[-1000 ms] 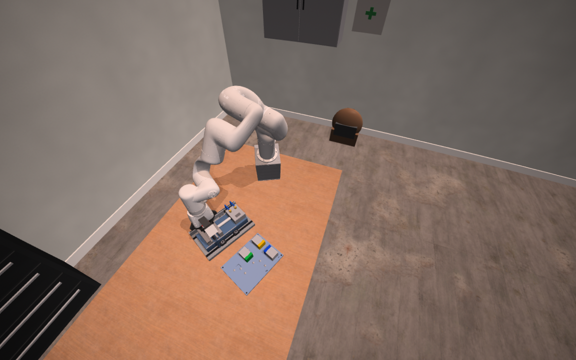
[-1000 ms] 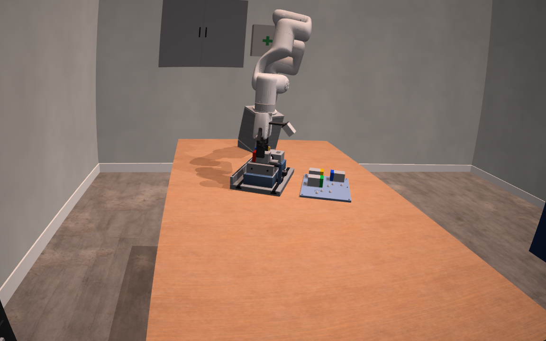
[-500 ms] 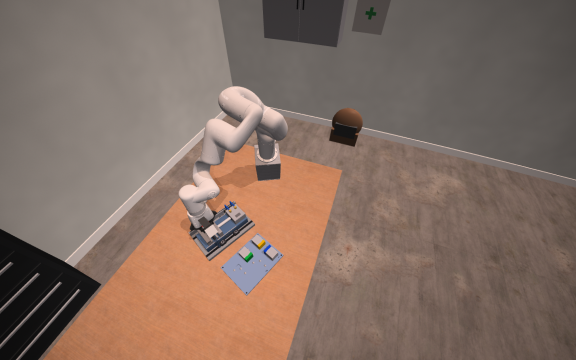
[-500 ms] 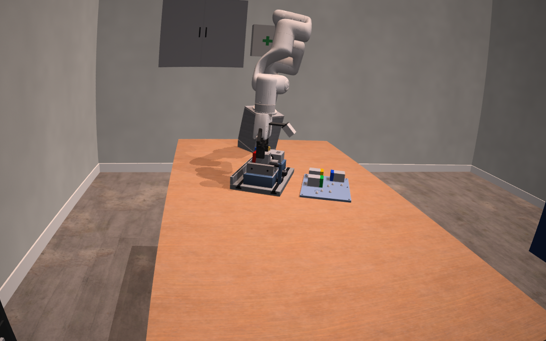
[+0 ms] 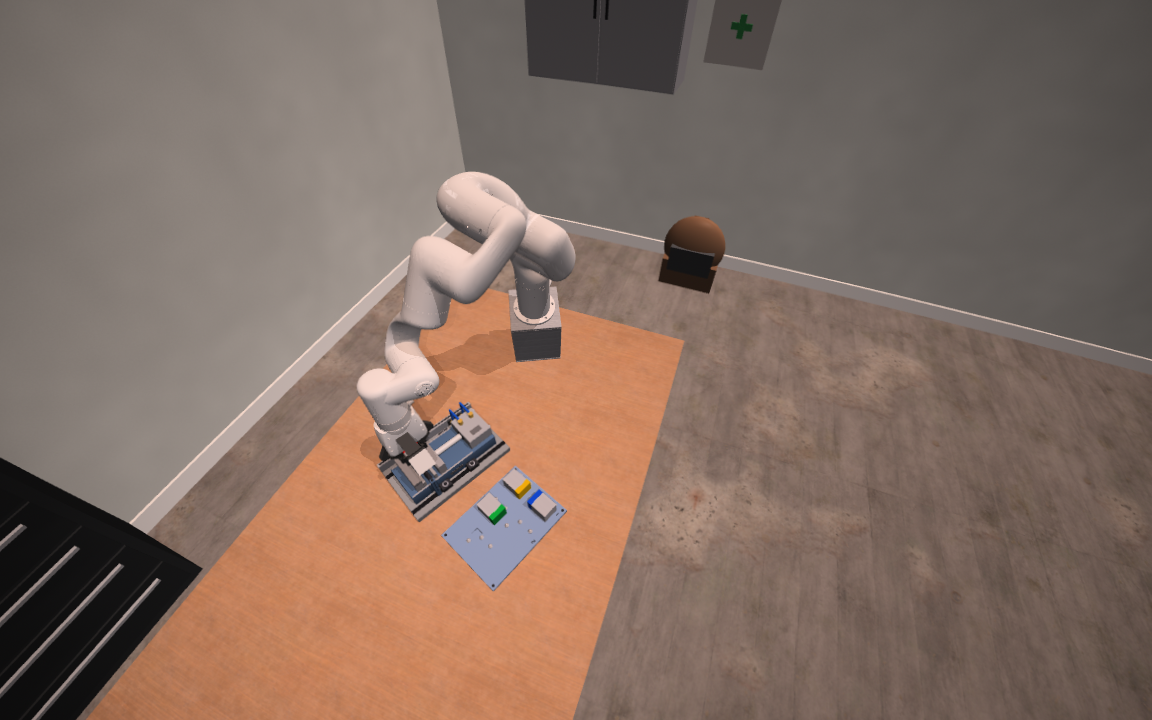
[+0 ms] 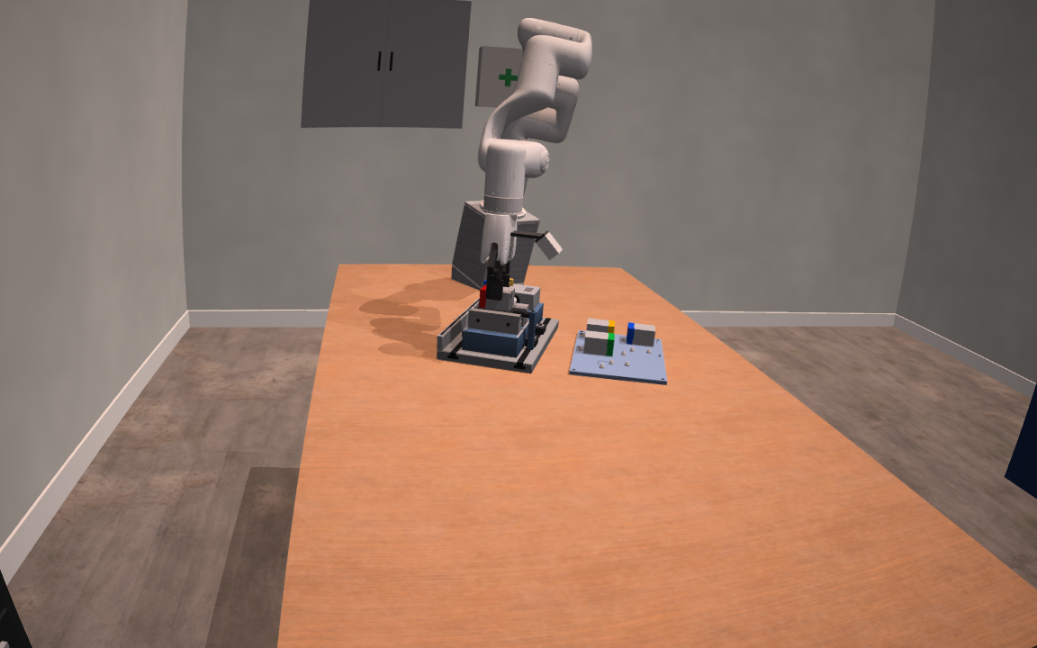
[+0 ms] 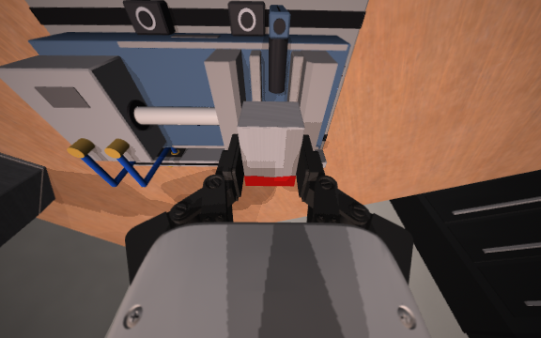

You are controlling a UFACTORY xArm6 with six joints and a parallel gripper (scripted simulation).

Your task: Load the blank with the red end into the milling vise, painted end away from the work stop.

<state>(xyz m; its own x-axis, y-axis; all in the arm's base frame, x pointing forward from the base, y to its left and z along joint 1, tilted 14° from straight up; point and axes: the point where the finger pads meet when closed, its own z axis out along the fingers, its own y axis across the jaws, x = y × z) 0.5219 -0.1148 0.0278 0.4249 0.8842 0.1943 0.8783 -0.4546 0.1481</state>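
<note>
Red-ended blank point(image 7: 270, 141) in pincer point(image 7: 270, 180); orange tabletop point(image 6: 554, 499), grey walls.

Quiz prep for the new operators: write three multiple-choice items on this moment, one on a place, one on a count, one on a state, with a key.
1. Where is the red-ended blank?
A. On the infeed plate
B. Between the gripper's fingers, at the vise
C. On the floor

2. How many blanks lie on the infeed plate?
A. One
B. Three
C. Five

3. How does the gripper stand?
A. Shut on the blank
B. Wide open, holding nothing
C. Shut on nothing

Key: 1 B, the wrist view shows the fingers on both sides of the blank, in line with the gap between the vise jaws. 2 B, the green-ended, yellow-ended and blue-ended blanks rest there. 3 A, the fingers clamp the blank's sides near its red end.
</note>
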